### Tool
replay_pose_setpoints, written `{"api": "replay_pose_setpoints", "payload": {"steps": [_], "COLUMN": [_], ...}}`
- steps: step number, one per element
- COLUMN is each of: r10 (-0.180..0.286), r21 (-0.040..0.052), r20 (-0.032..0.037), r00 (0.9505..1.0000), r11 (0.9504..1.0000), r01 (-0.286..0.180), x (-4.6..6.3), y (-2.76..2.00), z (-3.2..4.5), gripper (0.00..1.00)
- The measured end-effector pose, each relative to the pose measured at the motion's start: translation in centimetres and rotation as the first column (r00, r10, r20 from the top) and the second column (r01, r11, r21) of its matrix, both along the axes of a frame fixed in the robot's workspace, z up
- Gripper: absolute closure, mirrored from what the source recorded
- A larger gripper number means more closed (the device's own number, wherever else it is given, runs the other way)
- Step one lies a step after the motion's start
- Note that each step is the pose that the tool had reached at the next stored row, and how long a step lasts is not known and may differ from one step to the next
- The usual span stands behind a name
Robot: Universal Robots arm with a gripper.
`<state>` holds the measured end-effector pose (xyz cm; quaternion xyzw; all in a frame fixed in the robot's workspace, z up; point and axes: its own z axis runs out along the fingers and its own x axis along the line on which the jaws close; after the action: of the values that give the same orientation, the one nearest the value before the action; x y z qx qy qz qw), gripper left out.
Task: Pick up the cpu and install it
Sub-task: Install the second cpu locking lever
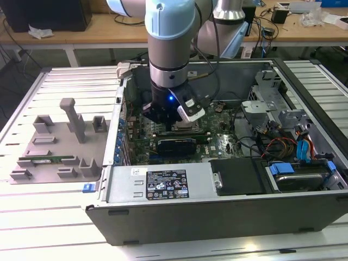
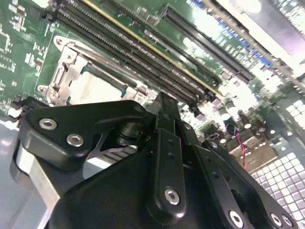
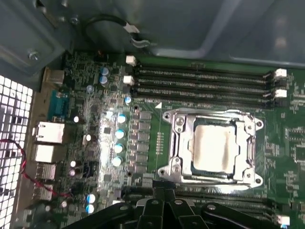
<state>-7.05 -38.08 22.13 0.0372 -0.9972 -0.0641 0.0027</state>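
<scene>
The cpu point(image 3: 213, 148), a pale silver square, lies flat inside the metal socket frame point(image 3: 177, 143) on the green motherboard; in the second wrist view the cpu point(image 2: 95, 88) shows just beyond the black fingers point(image 2: 167, 143). My gripper point(image 1: 168, 117) hangs low inside the open computer case, right above the board and beside the socket. In both wrist views its fingers meet with nothing between them, as seen at the gripper point(image 2: 164, 102) and the gripper point(image 3: 164, 200). It does not touch the cpu.
Long black memory slots point(image 3: 200, 81) run beside the socket. The case walls point(image 1: 163, 185), a drive cage point(image 1: 272, 103) and loose cables point(image 1: 283, 144) surround the board. A grey holder tray point(image 1: 54, 141) with a green memory stick point(image 1: 46, 160) lies at the exterior view's left.
</scene>
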Motion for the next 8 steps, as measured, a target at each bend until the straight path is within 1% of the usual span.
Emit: {"api": "replay_pose_setpoints", "payload": {"steps": [3,5,7,8], "r10": [-0.011,-0.021,-0.025,-0.027], "r21": [-0.0049,-0.0116,-0.0135,-0.0142], "r20": [0.0001,0.0003,0.0003,0.0002], "r00": [0.9999,0.9998,0.9997,0.9996], "r11": [0.9999,0.9997,0.9996,0.9995], "r01": [0.011,0.021,0.025,0.027], "x": [0.2,0.4,0.5,0.5], "y": [0.19,0.41,0.85,1.19], "z": [0.00,-0.01,-0.01,0.00], "gripper": [0.89,0.89,0.89,0.89]}}
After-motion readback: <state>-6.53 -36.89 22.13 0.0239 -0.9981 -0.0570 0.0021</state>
